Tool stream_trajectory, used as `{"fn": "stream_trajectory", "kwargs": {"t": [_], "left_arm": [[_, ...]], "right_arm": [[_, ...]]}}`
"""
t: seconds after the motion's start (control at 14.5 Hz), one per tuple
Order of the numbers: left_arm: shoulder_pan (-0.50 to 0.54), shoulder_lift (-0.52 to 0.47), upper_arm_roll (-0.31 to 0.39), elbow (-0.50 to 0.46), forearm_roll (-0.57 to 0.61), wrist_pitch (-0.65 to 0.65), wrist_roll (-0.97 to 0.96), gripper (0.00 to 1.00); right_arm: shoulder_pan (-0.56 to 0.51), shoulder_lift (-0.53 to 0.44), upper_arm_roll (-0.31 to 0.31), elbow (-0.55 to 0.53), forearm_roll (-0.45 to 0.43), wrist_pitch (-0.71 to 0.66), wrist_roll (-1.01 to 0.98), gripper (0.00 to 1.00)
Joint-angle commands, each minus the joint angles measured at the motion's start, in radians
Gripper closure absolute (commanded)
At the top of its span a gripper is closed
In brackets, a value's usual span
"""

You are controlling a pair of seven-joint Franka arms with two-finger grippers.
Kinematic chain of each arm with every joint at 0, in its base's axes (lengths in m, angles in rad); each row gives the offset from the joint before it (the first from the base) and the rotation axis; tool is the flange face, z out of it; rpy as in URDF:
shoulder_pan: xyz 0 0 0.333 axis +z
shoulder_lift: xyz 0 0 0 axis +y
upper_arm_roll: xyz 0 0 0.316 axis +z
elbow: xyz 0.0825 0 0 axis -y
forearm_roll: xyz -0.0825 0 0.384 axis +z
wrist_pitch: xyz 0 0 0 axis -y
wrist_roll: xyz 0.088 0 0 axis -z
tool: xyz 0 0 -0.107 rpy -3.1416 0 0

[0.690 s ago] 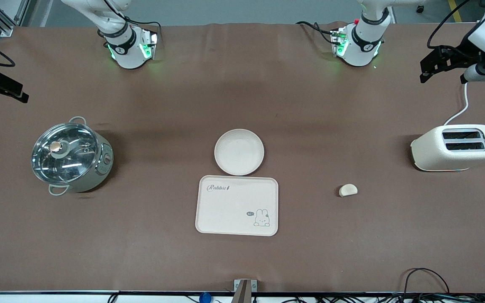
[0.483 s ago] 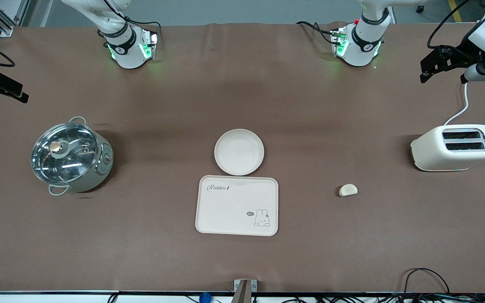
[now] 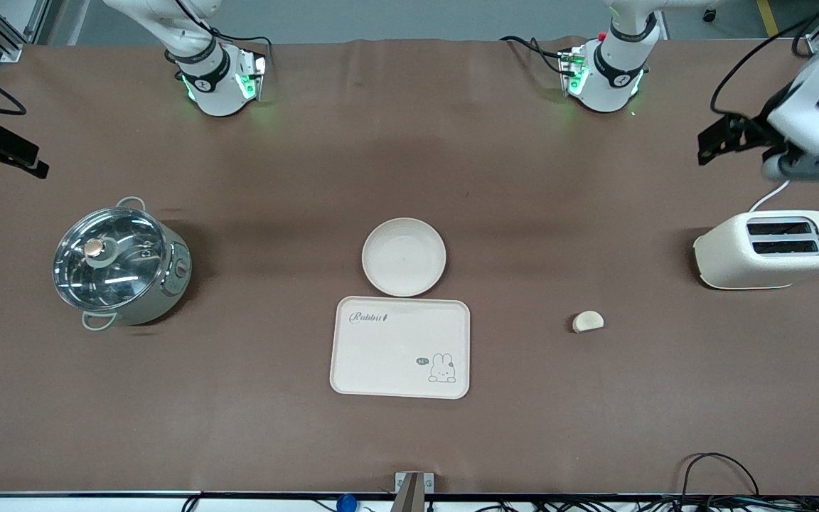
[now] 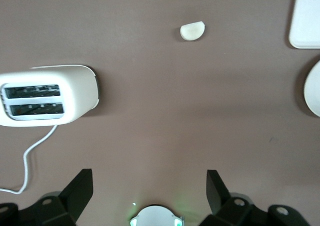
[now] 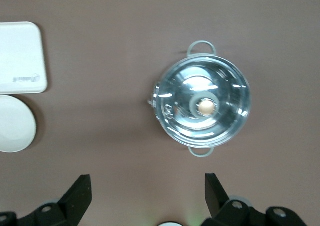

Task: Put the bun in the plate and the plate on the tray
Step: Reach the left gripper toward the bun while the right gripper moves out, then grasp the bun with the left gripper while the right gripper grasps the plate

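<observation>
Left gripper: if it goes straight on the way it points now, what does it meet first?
Likely bare table. The left gripper, fingers open, points down between the toaster and the bun, over neither; depth is unclear.

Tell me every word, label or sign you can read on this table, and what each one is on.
"Rabbit" in script: on the tray, in a corner toward the plate.
Small mark beside the rabbit drawing on the tray: too small to read.
Red triangle sign on the toaster: any wording is too small to read.
Pot and bun: no text visible.
</observation>
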Motion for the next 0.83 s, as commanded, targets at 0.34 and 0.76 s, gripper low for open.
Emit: {"fn": "stream_trajectory", "kwargs": {"t": [0.34, 0.76], "left_arm": [[-0.019, 0.309, -0.054, -0.077, 0.011, 0.355, -0.486, 0.00], [-0.028, 0.549, -0.054, -0.077, 0.016, 0.645, -0.742, 0.00]], "right_arm": [[0.136, 0.028, 0.004, -0.367, 0.144, 0.422, 0.060, 0.00], [0.441, 0.121, 0.004, -0.619, 0.153, 0.877, 0.424, 0.00]]}}
